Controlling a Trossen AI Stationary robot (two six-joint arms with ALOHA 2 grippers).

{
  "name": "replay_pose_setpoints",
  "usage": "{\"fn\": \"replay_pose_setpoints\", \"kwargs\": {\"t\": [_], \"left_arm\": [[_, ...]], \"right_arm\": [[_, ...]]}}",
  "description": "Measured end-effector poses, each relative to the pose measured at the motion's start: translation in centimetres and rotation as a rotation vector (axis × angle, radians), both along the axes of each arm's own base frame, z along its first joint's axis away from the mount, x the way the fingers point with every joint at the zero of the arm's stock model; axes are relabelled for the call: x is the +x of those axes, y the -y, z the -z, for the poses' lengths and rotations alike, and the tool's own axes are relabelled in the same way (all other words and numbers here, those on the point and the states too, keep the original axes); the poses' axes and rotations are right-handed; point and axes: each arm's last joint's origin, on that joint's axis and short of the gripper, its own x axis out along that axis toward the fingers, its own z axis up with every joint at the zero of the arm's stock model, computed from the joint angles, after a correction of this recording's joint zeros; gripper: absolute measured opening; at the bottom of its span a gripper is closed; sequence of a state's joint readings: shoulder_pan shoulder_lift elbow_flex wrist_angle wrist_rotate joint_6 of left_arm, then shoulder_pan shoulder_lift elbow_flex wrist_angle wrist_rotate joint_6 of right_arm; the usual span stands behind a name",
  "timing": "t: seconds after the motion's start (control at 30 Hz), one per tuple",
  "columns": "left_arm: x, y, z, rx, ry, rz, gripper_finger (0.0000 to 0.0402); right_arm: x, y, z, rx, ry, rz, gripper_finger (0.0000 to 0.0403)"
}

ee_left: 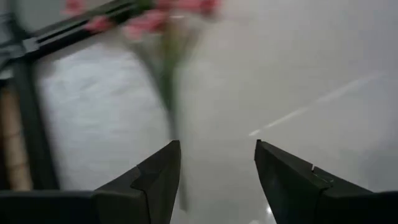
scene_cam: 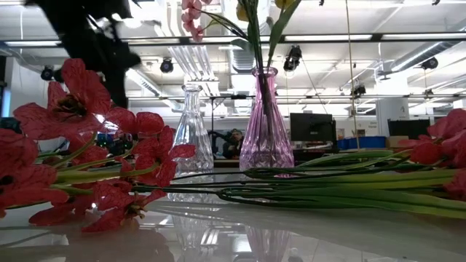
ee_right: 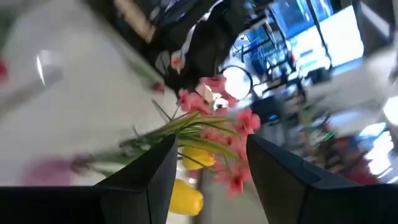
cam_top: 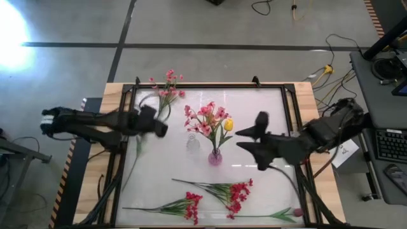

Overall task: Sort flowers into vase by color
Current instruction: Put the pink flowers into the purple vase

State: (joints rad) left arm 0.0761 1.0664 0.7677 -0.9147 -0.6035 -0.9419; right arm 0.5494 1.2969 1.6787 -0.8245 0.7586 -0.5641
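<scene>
Both arms were dark, almost black, built of chunky jointed segments — the left arm (cam_top: 95,121) carried a pale patch at its outer end. Each hand — left hand (ee_left: 214,177), right hand (ee_right: 211,168) — ended in two broad, matte black, wedge-shaped fingers.

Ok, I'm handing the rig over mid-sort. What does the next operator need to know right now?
Left gripper: open, empty, over the stem of the pink flower lying at the table's far-left edge.
Right gripper: open, empty, beside the pink vase.
Done: pink and yellow flowers stand in the pink vase.
Left: clear vase is empty; red flowers lie along the near side, plus the loose pink one.
</scene>
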Motion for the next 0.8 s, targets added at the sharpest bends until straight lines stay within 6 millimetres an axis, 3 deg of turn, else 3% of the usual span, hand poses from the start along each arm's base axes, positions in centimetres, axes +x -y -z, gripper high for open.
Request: {"fn": "replay_pose_setpoints", "kwargs": {"t": [0.2, 0.33, 0.6, 0.8], "left_arm": [[1.1, -6.8, 2.5, -0.023, -0.016, -0.135, 0.0194], [2.0, -9.8, 4.7, -0.052, 0.015, -0.155, 0.0197], [3.1, -12.8, 9.5, -0.090, -0.092, -0.199, 0.0230], [2.6, -14.4, 10.9, -0.083, -0.112, -0.267, 0.0216]], "right_arm": [[-3.0, 0.7, -1.0, 0.299, 0.055, 0.054, 0.0196], [-5.0, 0.3, -1.3, 0.453, 0.068, 0.060, 0.0213], [-6.2, -0.4, -0.9, 0.624, 0.050, 0.116, 0.0229], [-5.7, -0.8, -0.5, 0.643, 0.042, 0.139, 0.0220]]}}
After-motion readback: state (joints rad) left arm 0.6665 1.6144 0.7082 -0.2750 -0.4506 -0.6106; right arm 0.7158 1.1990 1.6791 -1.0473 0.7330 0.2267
